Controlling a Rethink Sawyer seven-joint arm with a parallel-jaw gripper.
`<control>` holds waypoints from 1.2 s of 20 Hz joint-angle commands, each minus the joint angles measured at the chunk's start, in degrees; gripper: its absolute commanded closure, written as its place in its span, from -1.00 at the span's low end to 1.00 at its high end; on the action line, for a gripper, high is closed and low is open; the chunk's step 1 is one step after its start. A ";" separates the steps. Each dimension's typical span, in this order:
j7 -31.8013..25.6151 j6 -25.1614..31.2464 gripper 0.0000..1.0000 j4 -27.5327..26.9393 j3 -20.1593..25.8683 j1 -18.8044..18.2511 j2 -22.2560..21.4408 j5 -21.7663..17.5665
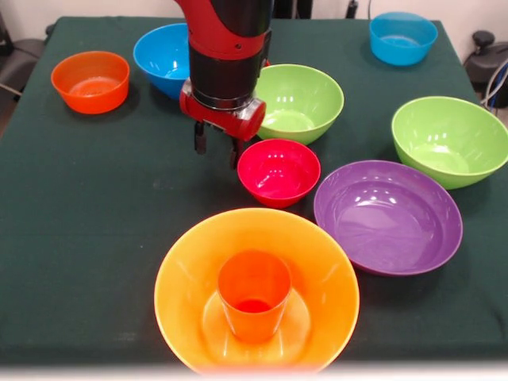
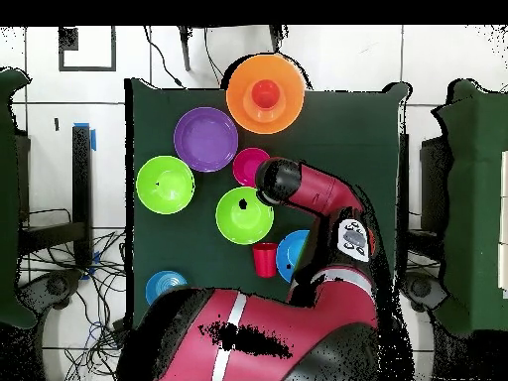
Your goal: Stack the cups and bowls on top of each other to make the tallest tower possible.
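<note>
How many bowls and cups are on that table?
Bowls: 8 - big orange bowl, small orange bowl, two blue bowls, two lime green bowls, purple bowl, crimson bowl
Cups: 2 - orange cup, red cup
Total: 10

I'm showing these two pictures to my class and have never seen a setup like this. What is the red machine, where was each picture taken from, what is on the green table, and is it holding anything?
The red and black machine is a robot arm; its gripper hangs empty, fingers apart, beside the small crimson bowl. One picture looks across the table towards the robot; the other looks straight down from above. On the cloth are a big orange bowl with an orange cup standing in it, a purple bowl, two lime green bowls, two blue bowls and a small orange bowl. A red cup shows only from above.
</note>
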 commanded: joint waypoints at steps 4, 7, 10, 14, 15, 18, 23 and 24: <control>0.40 -1.27 -1.00 1.02 6.95 -0.18 1.82 -3.84; 0.09 -0.55 -1.00 1.71 6.90 -0.07 0.65 -3.96; 0.13 0.27 -1.00 2.51 6.80 0.05 -0.65 -3.82; 0.18 1.87 -1.00 3.31 6.51 0.38 -2.33 -3.63; 0.19 2.15 -1.00 3.47 6.55 0.41 -2.64 -3.56; 0.15 2.70 -1.00 4.08 6.82 0.32 -3.44 -3.35; 0.41 3.47 -1.00 3.96 6.22 0.89 -4.07 -3.47; 0.48 3.39 -1.00 3.83 6.22 0.98 -3.92 -3.49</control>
